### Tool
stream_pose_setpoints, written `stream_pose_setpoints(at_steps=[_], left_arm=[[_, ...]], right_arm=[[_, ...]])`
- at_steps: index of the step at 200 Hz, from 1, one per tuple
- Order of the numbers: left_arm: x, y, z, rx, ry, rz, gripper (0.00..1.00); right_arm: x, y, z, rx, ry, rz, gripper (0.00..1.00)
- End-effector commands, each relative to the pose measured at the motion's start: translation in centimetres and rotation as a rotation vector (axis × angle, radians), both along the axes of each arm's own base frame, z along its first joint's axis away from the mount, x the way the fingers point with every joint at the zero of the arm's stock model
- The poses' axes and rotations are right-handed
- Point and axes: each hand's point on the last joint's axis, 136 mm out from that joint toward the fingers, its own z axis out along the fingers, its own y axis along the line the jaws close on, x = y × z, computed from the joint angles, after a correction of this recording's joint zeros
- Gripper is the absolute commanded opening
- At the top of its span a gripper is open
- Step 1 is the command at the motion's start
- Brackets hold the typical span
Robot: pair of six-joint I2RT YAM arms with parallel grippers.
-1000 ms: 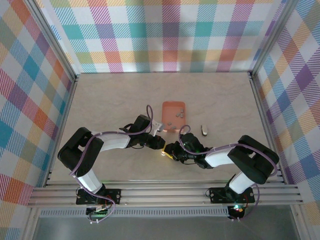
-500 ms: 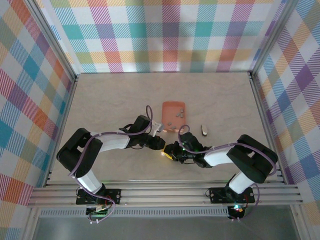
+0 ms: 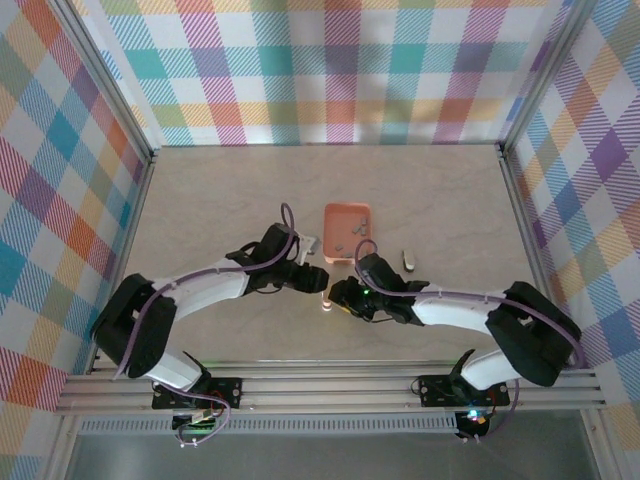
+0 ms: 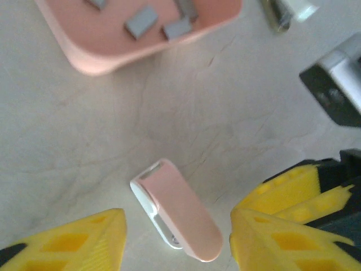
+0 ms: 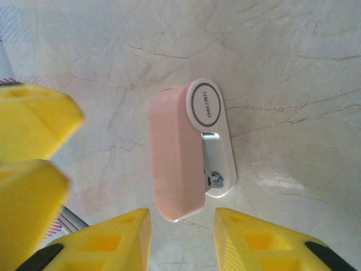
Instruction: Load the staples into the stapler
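Note:
The pale pink and white stapler [image 3: 327,301] stands upright on the table, free of both grippers. My left gripper [image 4: 175,245] is open, and the stapler [image 4: 177,212] sits between its yellow fingers without touching them. My right gripper [image 5: 181,243] is open too, with the pink end of the stapler [image 5: 183,152] just reaching its gap. From above, the left gripper [image 3: 316,283] and the right gripper [image 3: 340,296] face each other across the stapler. Several grey staples [image 4: 141,21] lie in the salmon-orange tray [image 4: 90,53] [image 3: 335,213], just beyond the grippers.
A small grey and white object [image 3: 408,261] lies right of the tray, seen also from the left wrist [image 4: 285,10]. The left gripper's yellow fingers [image 5: 31,127] show at the left of the right wrist view. Plaid walls surround the table.
Both grippers, close together over the stapler before, have drawn slightly apart and the left one has shifted slightly up-table. The stapler now shows standing free on the table between them.

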Motion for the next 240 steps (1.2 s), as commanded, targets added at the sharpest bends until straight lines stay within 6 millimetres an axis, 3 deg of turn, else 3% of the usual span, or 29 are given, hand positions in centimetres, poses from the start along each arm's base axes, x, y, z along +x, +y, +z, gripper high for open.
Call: stream_pose_setpoints(at_steps=[1, 34, 64, 95, 102, 114, 157, 191, 225, 240], left_arm=[[1.6, 1.7, 3.2, 0.021, -0.076, 0.096, 0.62], [4.3, 7.0, 7.2, 0.08, -0.241, 0.3, 0.76], [6.4, 15.0, 10.8, 0.19, -0.445, 0.586, 1.0], [7.4, 22.0, 11.9, 0.289, -0.591, 0.818, 1.0], [7.5, 23.1, 12.0, 0.306, -0.613, 0.849, 1.0], [7.7, 24.8, 11.6, 0.336, -0.641, 0.892, 1.0], [7.8, 28.6, 8.8, 0.36, -0.72, 0.997, 1.0], [8.2, 30.6, 5.5, 0.361, -0.716, 1.02, 1.0], [10.0, 30.7, 2.0, 0.33, -0.674, 0.961, 1.0], [10.9, 29.8, 1.6, 0.286, -0.651, 0.904, 1.0]], right_arm=[[0.4, -0.7, 2.0, -0.057, -0.083, 0.032, 0.37], [2.5, -4.2, 5.4, -0.168, -0.246, 0.015, 0.5], [5.5, -9.9, 8.5, -0.312, -0.421, -0.048, 0.71], [8.5, -15.2, 10.5, -0.485, -0.603, -0.087, 0.87], [9.1, -16.3, 10.5, -0.537, -0.638, -0.083, 1.0], [10.3, -18.2, 10.4, -0.607, -0.672, -0.102, 0.99], [13.4, -24.3, 10.4, -0.742, -0.814, -0.234, 0.99], [14.4, -26.9, 8.5, -0.781, -0.876, -0.254, 0.99], [15.5, -28.2, 6.0, -0.765, -0.89, -0.269, 0.99], [16.3, -28.5, 5.6, -0.753, -0.928, -0.289, 0.99]])
